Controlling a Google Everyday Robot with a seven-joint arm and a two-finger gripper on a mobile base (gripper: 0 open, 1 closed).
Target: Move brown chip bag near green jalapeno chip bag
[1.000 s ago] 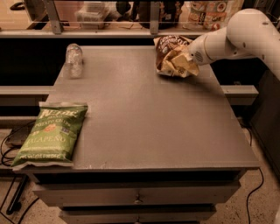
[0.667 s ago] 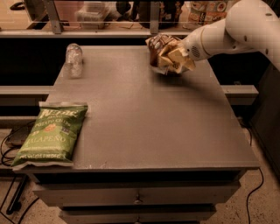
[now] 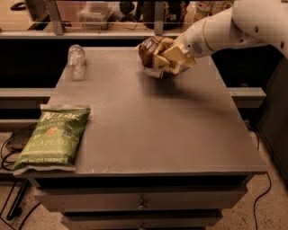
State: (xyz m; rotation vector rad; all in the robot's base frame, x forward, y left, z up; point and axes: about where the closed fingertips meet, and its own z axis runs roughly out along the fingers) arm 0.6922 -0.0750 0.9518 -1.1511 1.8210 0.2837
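The end effector, pinching the brown chip bag, has lifted it leftward above the far surface, beginning transport.

A grey table was seen in the middle, and a drawer front was fitted under its top. A clear plastic bottle was standing upright near the far left corner. Black cables were seen on the floor at the left, and a clear container was placed behind the table.
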